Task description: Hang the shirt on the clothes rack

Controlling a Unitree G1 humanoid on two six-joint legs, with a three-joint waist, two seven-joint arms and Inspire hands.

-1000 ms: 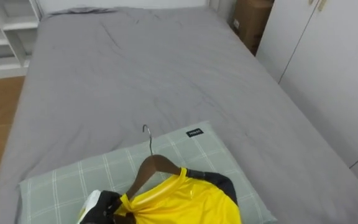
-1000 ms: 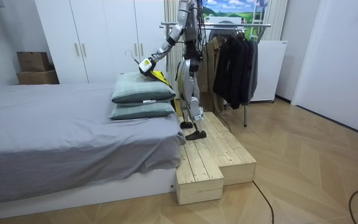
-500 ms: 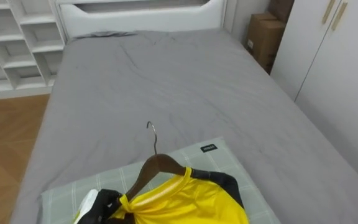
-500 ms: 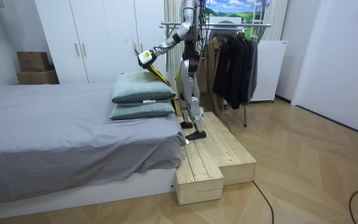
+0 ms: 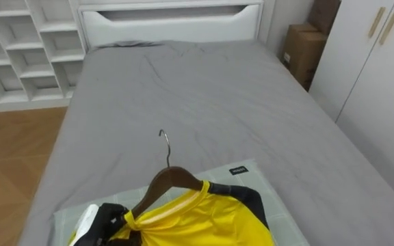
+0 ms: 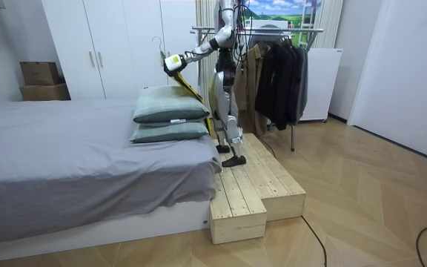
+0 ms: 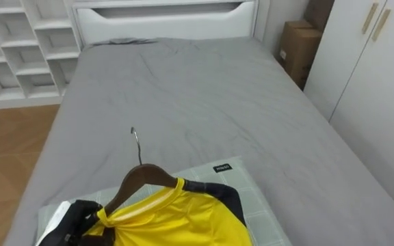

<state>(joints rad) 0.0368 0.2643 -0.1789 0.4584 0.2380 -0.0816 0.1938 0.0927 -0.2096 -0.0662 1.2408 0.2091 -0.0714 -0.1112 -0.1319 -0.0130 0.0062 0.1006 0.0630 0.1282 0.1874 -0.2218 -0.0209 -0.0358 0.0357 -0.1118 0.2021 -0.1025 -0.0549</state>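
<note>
The robot is silver-grey with black joints and feet, its left hand (image 5: 113,217) black, tagged white.

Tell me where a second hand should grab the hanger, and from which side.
Take the hanger at its bare wooden crest, just under the hook, coming from above right. The left hand grips its left arm, the yellow shirt covers the rest, and the upright hook should stay free for hanging.

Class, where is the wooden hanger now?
In the left eye view's lower left, the wooden hanger, carrying the yellow shirt, is held by the left robot hand above the checked pillow.
</note>
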